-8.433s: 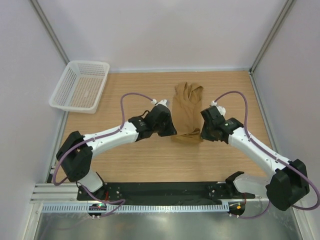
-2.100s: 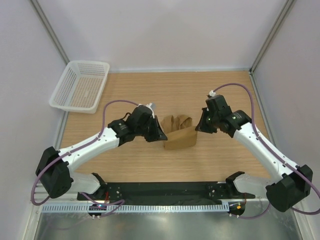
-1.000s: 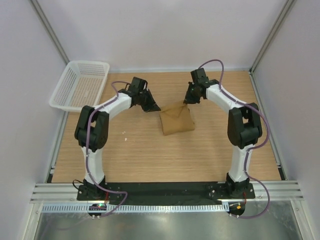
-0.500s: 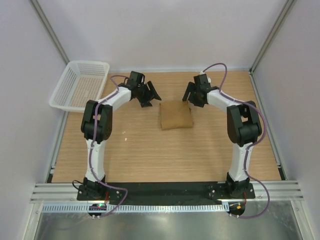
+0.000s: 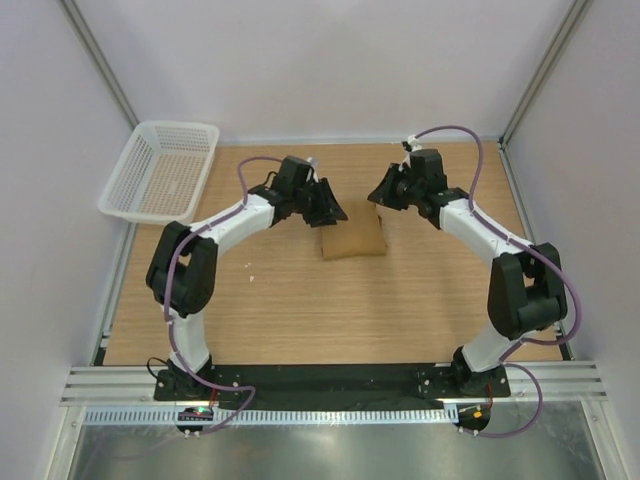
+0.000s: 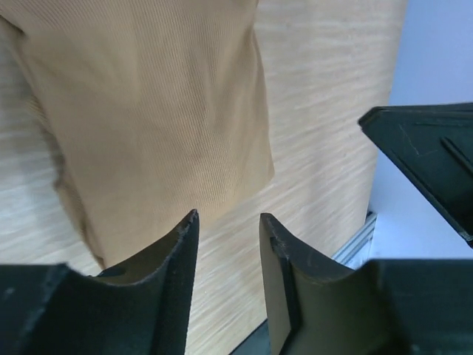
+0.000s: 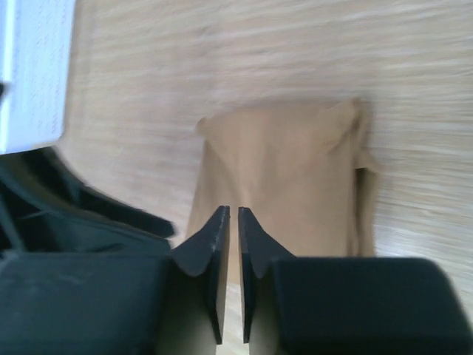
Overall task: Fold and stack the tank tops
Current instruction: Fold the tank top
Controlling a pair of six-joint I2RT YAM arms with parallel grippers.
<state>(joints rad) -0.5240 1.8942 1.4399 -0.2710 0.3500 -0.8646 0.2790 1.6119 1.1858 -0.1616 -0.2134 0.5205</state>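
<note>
The folded top (image 5: 352, 238) lies midway between the tabletop's (image 5: 300, 320) side edges, nearer the far one; we judge it light and limp, best pinched at a doubled edge. Left gripper (image 5: 335, 213): narrow gap, empty; right gripper (image 5: 378, 196): a mere slit, empty.

A plain tan-brown is shown by the tank top (image 5: 352, 237), finely ribbed in the left wrist view. The table (image 5: 300, 310) is grained in light wood. The mesh basket (image 5: 178, 126) is coloured white. The arms (image 5: 235, 222) are finished in white with black joints, purple cables (image 5: 452, 130) are seen, and the left gripper (image 6: 228, 244) and right gripper (image 7: 233, 237) are black.
</note>
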